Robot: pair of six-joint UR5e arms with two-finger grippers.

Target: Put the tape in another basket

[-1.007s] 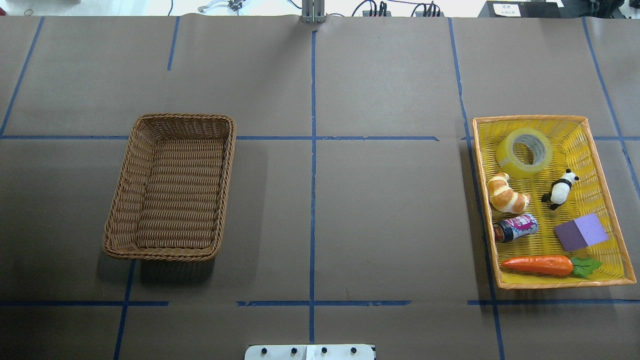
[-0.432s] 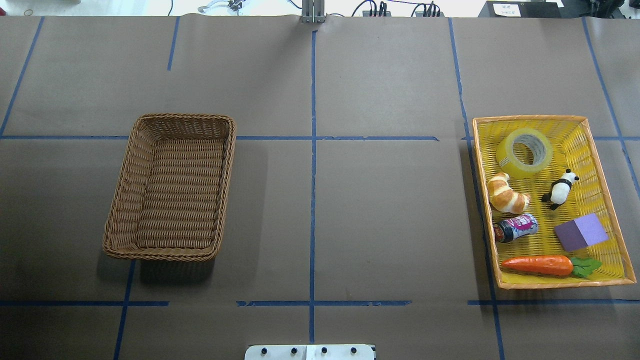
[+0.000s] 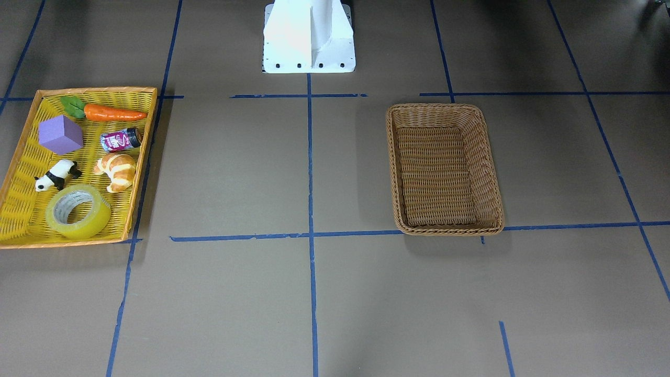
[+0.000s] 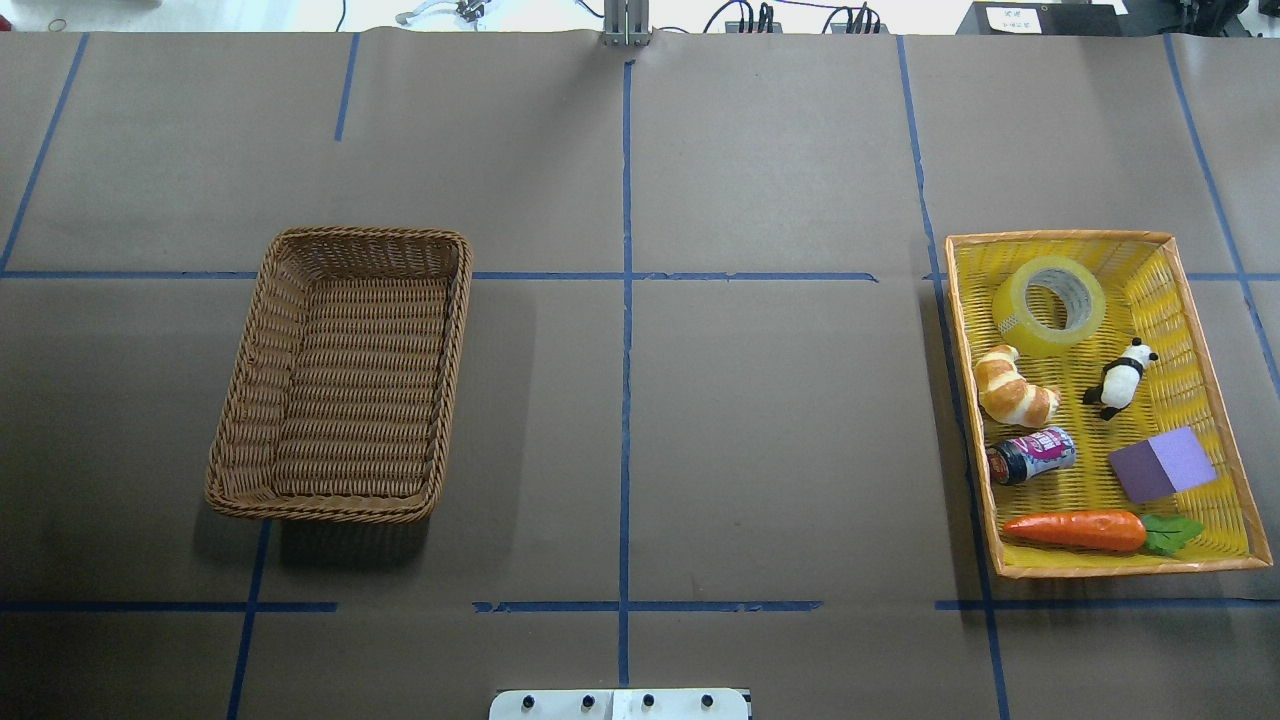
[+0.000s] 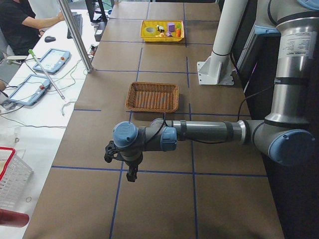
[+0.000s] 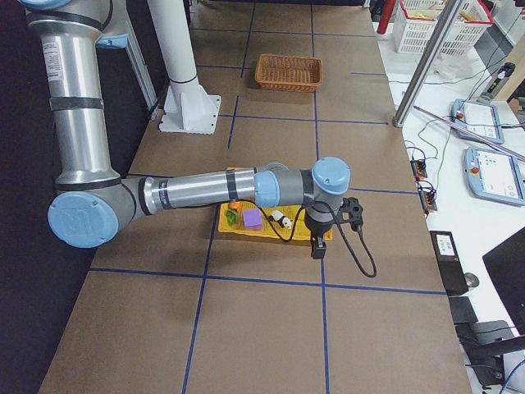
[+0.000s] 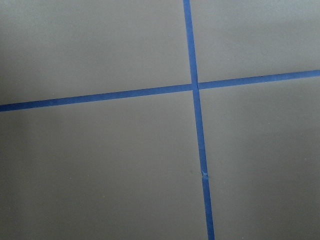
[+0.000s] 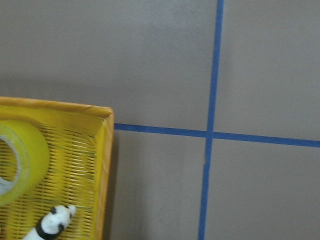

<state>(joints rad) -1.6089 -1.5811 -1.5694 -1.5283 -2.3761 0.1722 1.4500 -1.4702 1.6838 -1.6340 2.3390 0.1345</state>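
The tape (image 4: 1012,316), a yellow-green roll, lies flat in the far end of a yellow woven tray (image 4: 1060,237) on the table's right. It also shows in the front view (image 3: 95,223) and at the left edge of the right wrist view (image 8: 31,165). The brown wicker basket (image 4: 340,234) stands empty on the table's left and shows in the front view (image 3: 445,107). My left gripper (image 5: 131,174) hangs over bare table, far from the basket. My right gripper (image 6: 317,246) hangs beside the tray's far outer corner. Both are open.
The tray also holds a croissant (image 4: 1015,390), a panda figure (image 4: 1120,380), a small can (image 4: 1035,455), a purple block (image 4: 1160,465) and a carrot (image 4: 1075,530). Blue tape lines grid the brown table. The robot's white base (image 3: 309,36) stands at the near edge.
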